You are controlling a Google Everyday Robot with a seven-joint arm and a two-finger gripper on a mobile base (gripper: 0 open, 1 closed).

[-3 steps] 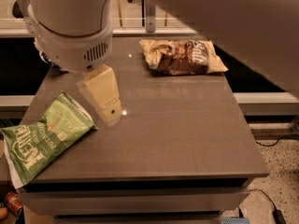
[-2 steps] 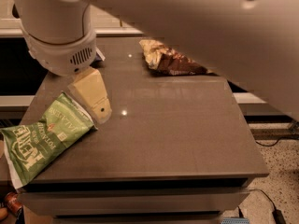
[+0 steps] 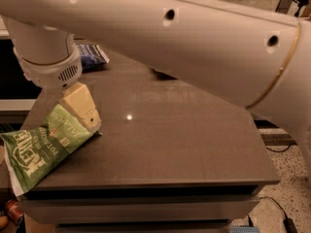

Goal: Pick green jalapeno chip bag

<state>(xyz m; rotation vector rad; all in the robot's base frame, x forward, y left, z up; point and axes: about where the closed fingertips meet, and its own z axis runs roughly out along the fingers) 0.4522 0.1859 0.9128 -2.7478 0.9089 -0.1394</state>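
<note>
The green jalapeno chip bag (image 3: pixel 41 147) lies flat on the left front part of the dark grey table (image 3: pixel 165 144), with its lower corner hanging over the table's left edge. It is light green with big white lettering. My gripper (image 3: pixel 85 113) hangs from the white wrist at the upper left. Its cream finger (image 3: pixel 80 106) points down and hovers above the bag's upper right edge. My white arm spans the whole top of the view.
A small dark blue bag (image 3: pixel 92 56) lies at the table's back left, partly behind my wrist. The tan-and-brown bag is hidden behind my arm. The floor and a cable (image 3: pixel 279 210) show at the lower right.
My arm has swung down and left across the view, hiding the tan-and-brown bag. My gripper has moved left and down to above the green bag's edge. The blue bag has come into view.
</note>
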